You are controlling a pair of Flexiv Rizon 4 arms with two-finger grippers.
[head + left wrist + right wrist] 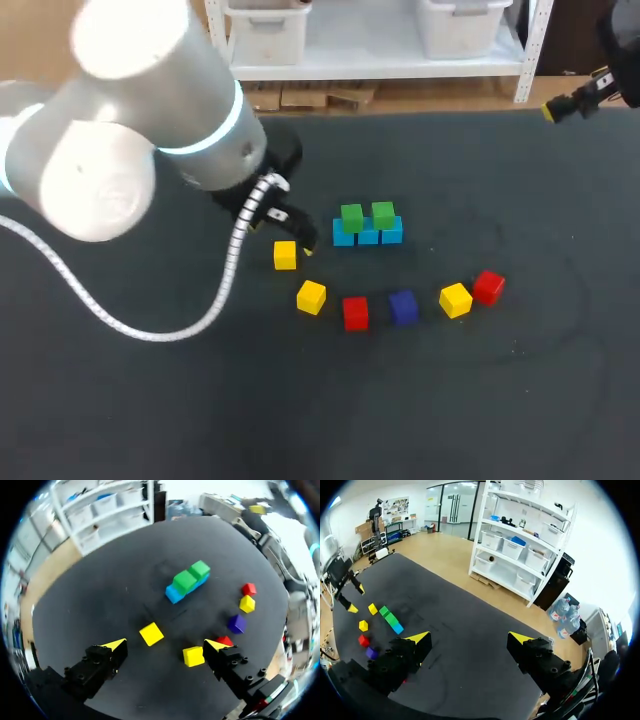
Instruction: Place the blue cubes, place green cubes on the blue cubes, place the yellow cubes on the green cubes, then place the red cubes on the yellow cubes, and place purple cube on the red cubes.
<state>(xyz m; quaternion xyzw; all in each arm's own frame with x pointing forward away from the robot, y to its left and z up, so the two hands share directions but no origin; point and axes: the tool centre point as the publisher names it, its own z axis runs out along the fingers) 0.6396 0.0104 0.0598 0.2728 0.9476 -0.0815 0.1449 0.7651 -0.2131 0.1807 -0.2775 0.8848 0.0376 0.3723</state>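
Three blue cubes [367, 235] stand in a row mid-table with two green cubes [366, 215] on top; the left wrist view shows this stack [187, 582] well ahead of the fingers. My left gripper [296, 238] hangs open over a yellow cube [285, 255], which lies between its fingers [151, 633] without touching them. A second yellow cube [193, 656] sits close by one finger, with a red cube [224, 640] partly hidden behind it. Purple cube [403, 306], third yellow cube [455, 299] and second red cube [488, 287] lie toward the right. My right gripper [570, 103] is open and empty at the far right corner.
The loose cubes form a shallow arc in front of the stack. My left arm's large body [130, 110] and its cable [150, 330] cover the table's left part. In the right wrist view the cubes [385, 612] show small and far beyond the open gripper [468, 638].
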